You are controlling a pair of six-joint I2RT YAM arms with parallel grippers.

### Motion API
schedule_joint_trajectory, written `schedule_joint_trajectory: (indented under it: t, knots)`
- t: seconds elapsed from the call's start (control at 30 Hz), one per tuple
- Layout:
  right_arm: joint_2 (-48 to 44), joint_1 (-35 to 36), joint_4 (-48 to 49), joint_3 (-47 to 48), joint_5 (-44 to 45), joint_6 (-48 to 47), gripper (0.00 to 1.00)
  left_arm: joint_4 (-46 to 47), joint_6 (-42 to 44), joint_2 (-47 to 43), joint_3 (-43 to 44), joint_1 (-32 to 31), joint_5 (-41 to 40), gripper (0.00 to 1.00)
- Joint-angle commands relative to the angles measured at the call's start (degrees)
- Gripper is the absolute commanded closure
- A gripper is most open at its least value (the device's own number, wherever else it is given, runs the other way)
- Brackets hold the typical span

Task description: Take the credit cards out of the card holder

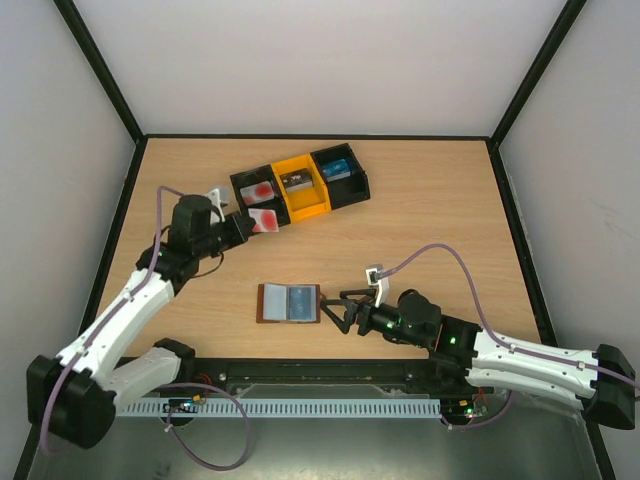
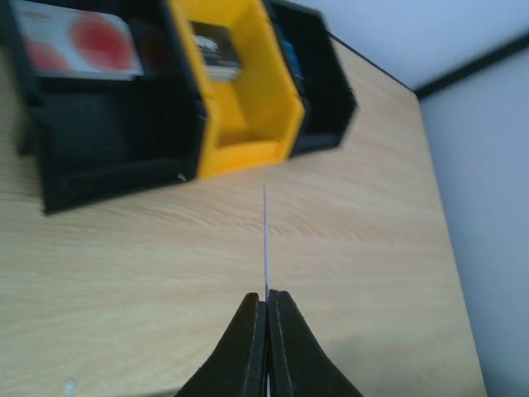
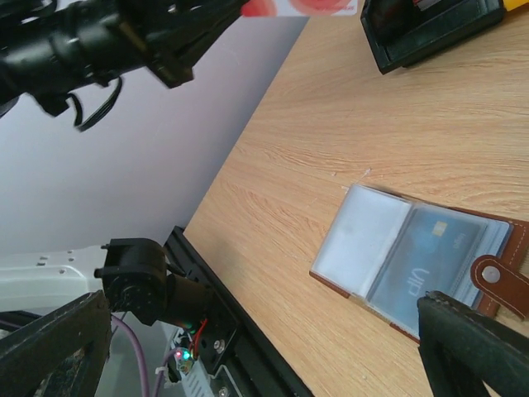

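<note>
Pointing at the tray [image 2: 240, 157], a credit card [image 2: 266, 240] is being pinched in the left gripper [image 2: 266, 299], the right gripper [image 1: 335, 308] standing open.

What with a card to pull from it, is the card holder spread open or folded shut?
Spread open: the card holder lies flat, both inner pockets facing up, its tab unfastened.

The left gripper [image 2: 266, 302] clamps a thin card [image 2: 266, 240] edge-on, tilted over the table [image 2: 124, 273]; just beyond sits the black-and-yellow tray [image 2: 107, 157]; a red-marked card [image 2: 78, 41] lies in its left black compartment.
</note>
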Motion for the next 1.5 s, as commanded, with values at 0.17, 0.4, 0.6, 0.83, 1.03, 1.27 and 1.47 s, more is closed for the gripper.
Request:
schedule_joint_trajectory:
  t: [0.17, 0.4, 0.6, 0.83, 1.03, 1.27, 1.47]
  knots:
    - [0.8, 0.0, 0.2, 1.4, 0.1, 2.0, 0.02, 12.8, -6.5, 13.4, 2.8, 8.9, -0.7, 0.97]
    - [0.6, 0.0, -0.6, 2.1, 1.6, 2.5, 0.02, 13.9, -10.0, 23.7, 7.9, 11.2, -1.9, 0.97]
    - [1.4, 0.0, -0.4, 2.7, 2.2, 3.1, 0.02, 15.6, -12.3, 29.5, 10.5, 12.5, -2.0, 0.97]
    - [3.4, 0.0, 0.6, 2.7, 2.3, 3.8, 0.02, 16.6, -11.7, 35.4, 14.7, 13.6, -2.0, 0.97]
    - [6.2, 0.0, 1.9, 3.3, 1.7, 4.2, 0.02, 17.2, -12.1, 40.4, 18.2, 13.6, -2.5, 0.97]
    - [8.2, 0.0, 1.7, 4.3, 1.3, 4.2, 0.02, 17.4, -11.6, 45.4, 21.6, 13.5, -2.3, 0.97]
    - [9.1, 0.0, 1.6, 5.2, 1.6, 3.6, 0.02, 16.0, -10.2, 48.5, 24.3, 13.6, -3.8, 0.97]
